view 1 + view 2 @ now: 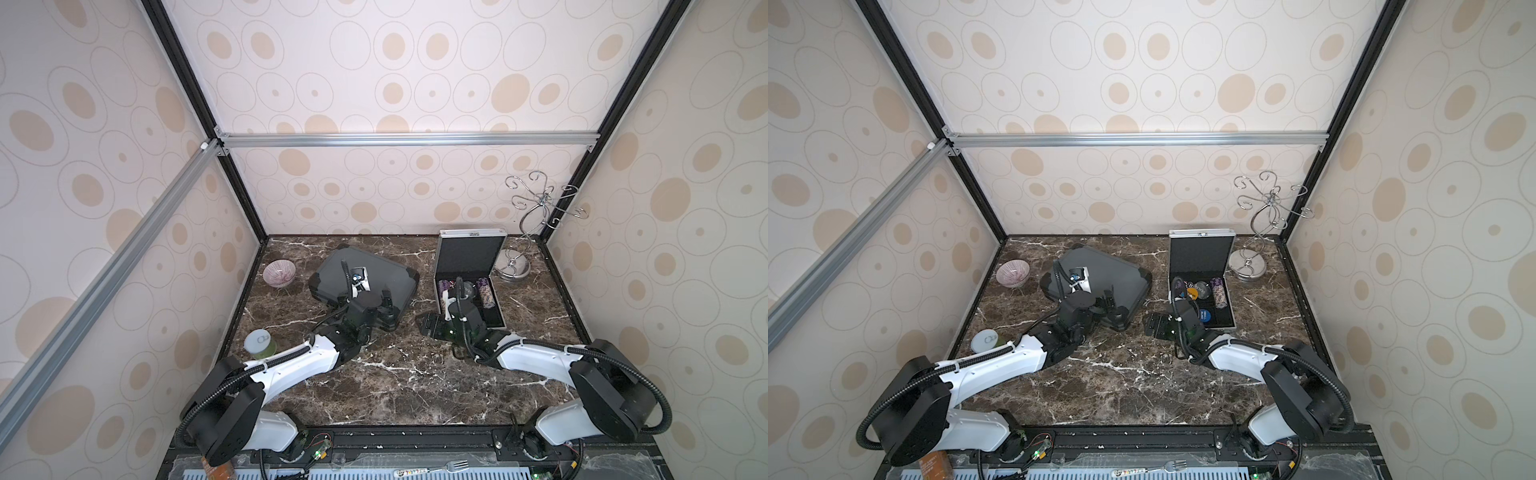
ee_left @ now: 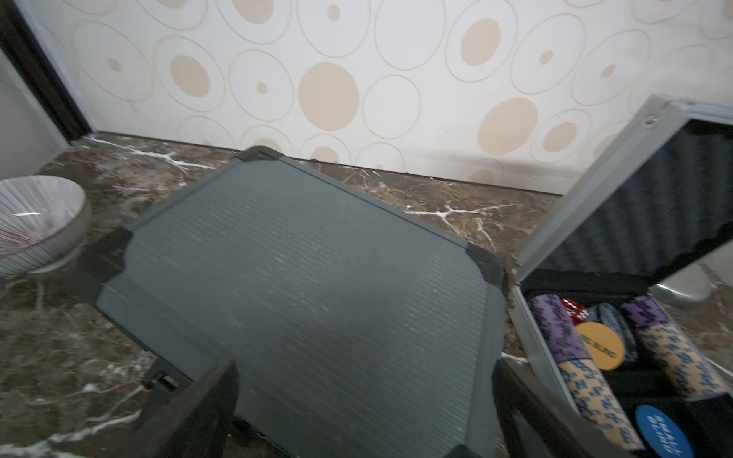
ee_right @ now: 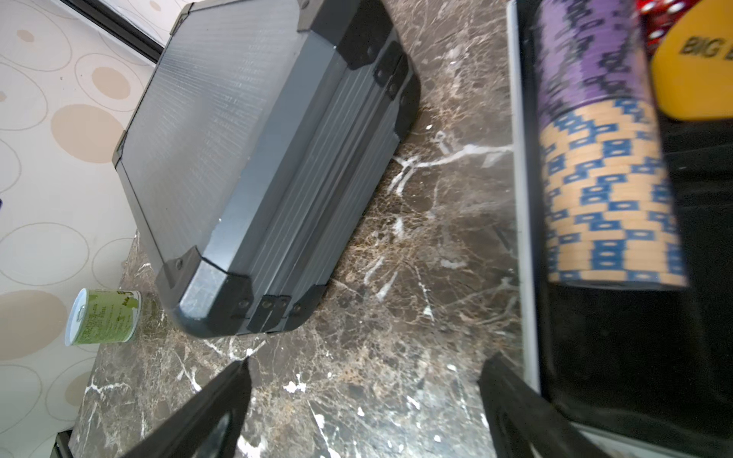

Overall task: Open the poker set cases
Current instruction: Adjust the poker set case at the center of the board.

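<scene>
The larger dark grey case [image 1: 374, 272] [image 3: 222, 119] lies shut and flat on the marble, turned at an angle. My left gripper [image 2: 365, 396] [image 1: 370, 297] hovers open over its near end, one finger on each side of the ribbed lid [image 2: 309, 285], holding nothing. The smaller silver case [image 1: 467, 253] [image 1: 1200, 253] stands open at the back right, lid upright, with rows of poker chips [image 3: 607, 178] in its base. My right gripper [image 3: 365, 396] [image 1: 432, 326] is open and empty, low over the marble between the two cases, just beside the silver case's wall [image 3: 519, 198].
A striped bowl [image 1: 279, 273] sits left of the grey case, close to the left wall. A green can [image 1: 259, 344] stands by the left arm. A chrome hook stand [image 1: 513, 268] is in the back right corner. A fork [image 1: 453, 465] lies at the front edge.
</scene>
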`<state>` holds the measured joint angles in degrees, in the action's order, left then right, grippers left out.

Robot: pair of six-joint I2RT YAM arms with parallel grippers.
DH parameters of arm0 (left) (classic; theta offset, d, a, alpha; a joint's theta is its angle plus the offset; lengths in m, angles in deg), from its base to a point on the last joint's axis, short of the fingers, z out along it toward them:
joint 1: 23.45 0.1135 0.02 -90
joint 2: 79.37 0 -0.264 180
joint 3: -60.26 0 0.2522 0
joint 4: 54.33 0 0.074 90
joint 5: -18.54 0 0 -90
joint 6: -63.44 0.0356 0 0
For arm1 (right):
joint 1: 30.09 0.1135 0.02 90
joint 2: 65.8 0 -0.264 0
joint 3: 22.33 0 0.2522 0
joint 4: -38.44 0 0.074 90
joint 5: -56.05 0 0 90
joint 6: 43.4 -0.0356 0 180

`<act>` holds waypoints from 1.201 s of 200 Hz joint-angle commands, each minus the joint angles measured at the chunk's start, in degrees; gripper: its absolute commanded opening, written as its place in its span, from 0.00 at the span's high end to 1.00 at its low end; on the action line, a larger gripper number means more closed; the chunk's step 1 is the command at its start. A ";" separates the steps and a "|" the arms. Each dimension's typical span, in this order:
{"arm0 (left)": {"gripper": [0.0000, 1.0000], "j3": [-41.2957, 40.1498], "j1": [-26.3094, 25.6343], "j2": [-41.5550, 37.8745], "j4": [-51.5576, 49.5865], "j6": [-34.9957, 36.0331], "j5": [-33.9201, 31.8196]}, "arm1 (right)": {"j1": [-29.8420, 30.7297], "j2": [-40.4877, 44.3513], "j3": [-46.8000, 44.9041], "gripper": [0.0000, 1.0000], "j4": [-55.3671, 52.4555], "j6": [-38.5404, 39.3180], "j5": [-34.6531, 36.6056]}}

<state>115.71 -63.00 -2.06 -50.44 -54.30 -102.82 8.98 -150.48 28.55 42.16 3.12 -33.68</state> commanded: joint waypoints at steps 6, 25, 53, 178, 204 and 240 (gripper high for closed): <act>0.00 0.06 4.65 -1.86 -1.20 6.05 -3.58 | 1.36 -2.45 3.06 0.07 1.29 -2.16 1.42; 0.00 0.00 8.10 -2.32 -0.58 8.98 -2.52 | 1.60 -4.32 4.56 0.06 1.68 -2.81 0.96; 0.00 -0.23 13.86 -2.18 2.50 12.47 0.86 | 1.96 -6.83 6.73 0.06 2.37 -3.19 -0.08; 0.03 9.81 37.58 11.54 7.27 17.72 35.19 | 2.76 -14.31 12.42 0.05 3.36 -3.41 -1.06; 0.03 14.35 38.93 16.01 4.51 19.36 40.09 | 2.74 -15.30 13.25 0.05 3.37 -3.44 -0.93; 0.03 18.54 40.42 20.89 2.49 20.11 44.45 | 2.71 -16.12 14.46 0.05 3.01 -3.41 -0.85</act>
<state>131.03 -23.68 16.74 -45.87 -36.62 -63.98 11.21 -165.28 41.82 46.53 0.32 -34.64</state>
